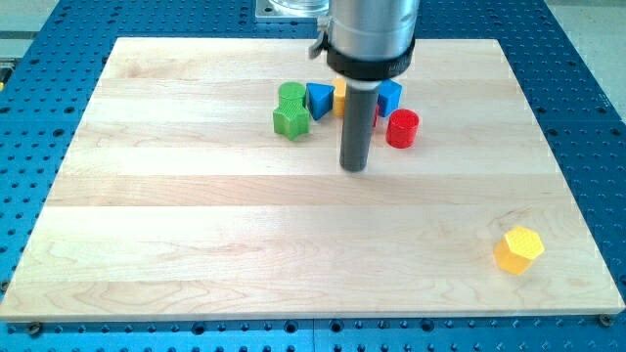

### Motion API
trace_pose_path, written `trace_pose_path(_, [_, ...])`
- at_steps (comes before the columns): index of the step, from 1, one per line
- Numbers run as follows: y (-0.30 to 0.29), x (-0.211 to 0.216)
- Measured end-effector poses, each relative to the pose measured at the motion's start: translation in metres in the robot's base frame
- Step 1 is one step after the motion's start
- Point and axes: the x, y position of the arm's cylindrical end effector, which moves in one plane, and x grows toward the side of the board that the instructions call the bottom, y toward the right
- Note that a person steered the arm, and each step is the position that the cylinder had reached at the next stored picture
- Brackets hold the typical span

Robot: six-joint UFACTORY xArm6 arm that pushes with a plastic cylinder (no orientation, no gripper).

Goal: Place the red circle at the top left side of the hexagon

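Observation:
The red circle (402, 128) is a short red cylinder standing near the view's top centre, just right of the rod. The yellow hexagon (518, 248) lies far off at the view's bottom right. My tip (354, 167) rests on the board below and to the left of the red circle, apart from it by a small gap. The rod hides part of the cluster behind it.
A cluster sits at the view's top centre: a green circle (291, 95) with a green star (290, 120) below it, a blue triangle (319, 99), a yellow block (339, 96) mostly hidden by the rod, and a blue block (389, 96).

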Motion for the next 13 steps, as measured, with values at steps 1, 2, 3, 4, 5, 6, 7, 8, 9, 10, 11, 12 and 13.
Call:
trace_pose_path(1, [-0.002, -0.006])
trace_pose_path(2, [0.027, -0.022])
trace_pose_path(3, [0.079, -0.031])
trace_pose_path(4, [0.099, -0.055])
trace_pose_path(5, [0.108, -0.082])
trace_pose_path(6, [0.135, -0.075])
trace_pose_path(7, [0.139, -0.009])
trace_pose_path(8, [0.143, 0.001])
trace_pose_path(9, [0.145, -0.021])
trace_pose_path(10, [0.189, 0.005])
trace_pose_path(11, [0.197, 0.028])
trace_pose_path(12, [0.248, 0.033])
trace_pose_path(13, [0.225, 0.054])
